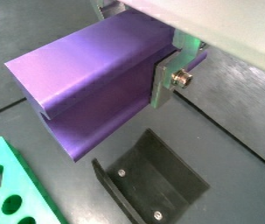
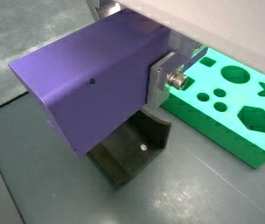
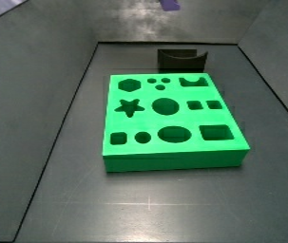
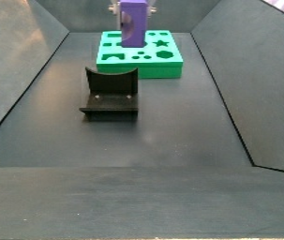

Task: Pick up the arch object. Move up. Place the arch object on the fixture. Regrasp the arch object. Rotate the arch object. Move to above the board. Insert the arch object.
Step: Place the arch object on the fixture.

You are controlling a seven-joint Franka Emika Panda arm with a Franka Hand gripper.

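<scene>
Up in the air over the fixture, the arch object [image 4: 133, 23] is pinched in my gripper [image 1: 170, 66]. Both wrist views show a silver finger plate [image 2: 160, 77] pressed flat against the purple block's side, so the claw is clamped on it, not spread.

The fixture [image 4: 109, 94] sits empty on the dark floor, its black base plate visible below the block in both wrist views. The side view looking down the table puts the block at roughly 12 o'clock from the fixture, but I can't tell how well they line up. The board [image 3: 172, 123] lies just beyond the fixture with its cutouts all open.

My read: pickup and the move up are done, and I'm into the place-on-fixture step. Next move calls for a straight descent, keeping the block square to the curved dip, then letting go only once it's seated.
</scene>
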